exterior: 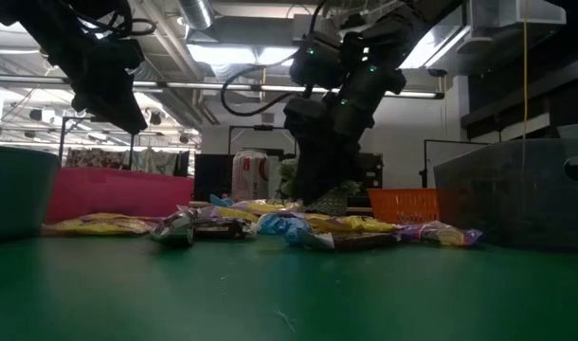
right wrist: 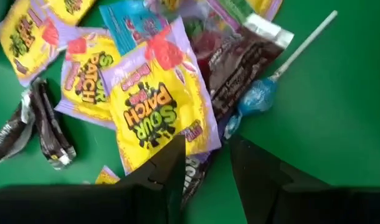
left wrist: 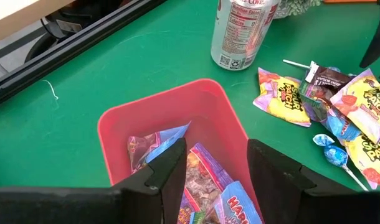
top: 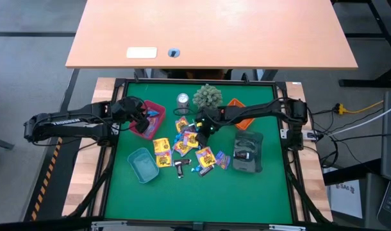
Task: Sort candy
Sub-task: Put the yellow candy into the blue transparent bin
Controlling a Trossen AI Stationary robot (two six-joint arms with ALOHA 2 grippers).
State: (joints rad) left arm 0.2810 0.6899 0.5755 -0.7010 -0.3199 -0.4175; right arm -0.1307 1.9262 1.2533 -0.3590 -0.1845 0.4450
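Over red bin (left wrist: 168, 115), left pincer (left wrist: 212, 177) hovers, fingers apart, empty (likely placed for drop-off). Right pincer (right wrist: 205, 165) low over candy (top: 183, 146) heap mid-surface, fingers apart astride yellow packet (right wrist: 149, 115), ready to pinch.

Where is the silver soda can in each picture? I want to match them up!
High view: the silver can stands near the mat's far edge, left of the green spiky plant ball.
Low view: it stands upright in the middle distance, behind the candy pile.
Left wrist view: upright beyond the red tray, at.
Right wrist view: not in it.
Shared landmark: the candy pile.
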